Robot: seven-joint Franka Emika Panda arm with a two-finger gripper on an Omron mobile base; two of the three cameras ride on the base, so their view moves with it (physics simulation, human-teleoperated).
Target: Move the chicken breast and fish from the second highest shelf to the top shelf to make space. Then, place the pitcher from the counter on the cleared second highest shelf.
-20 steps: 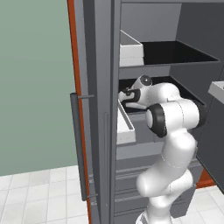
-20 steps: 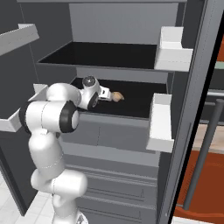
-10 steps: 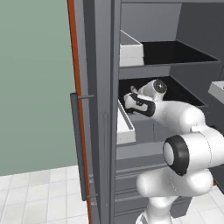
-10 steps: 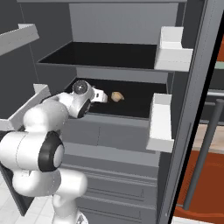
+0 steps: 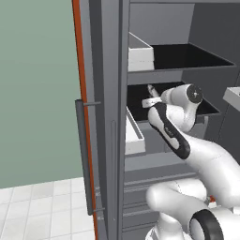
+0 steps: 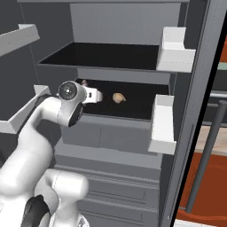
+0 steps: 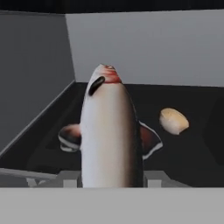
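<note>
Hand view: the fish [image 7: 109, 131] stands lengthwise in the centre of the frame, a smooth, tapering, silvery-pale body with a red-marked tip at the top and dark fins flaring to either side. Its lower end sits between the fingers of my pincer [image 7: 111, 180], whose grey pads [image 7: 68, 179] show at the bottom on both sides of the body; the pincer pinches the fish. To the right of centre, apart from the fish, the chicken breast [image 7: 173, 120] lies as a small, rounded, tan lump on the flat black surface of the second highest shelf [image 7: 192, 153], backed by plain grey walls.

Right base view: the chicken breast [image 6: 118, 98] rests at mid-frame on the second highest shelf [image 6: 133, 116], just right of my white hand. The top shelf [image 6: 102, 66], flat and black with a grey front edge, lies above it.

Left base view: my white arm reaches into the second highest shelf [image 5: 208, 114] at centre right, beneath the top shelf [image 5: 187, 68].
</note>
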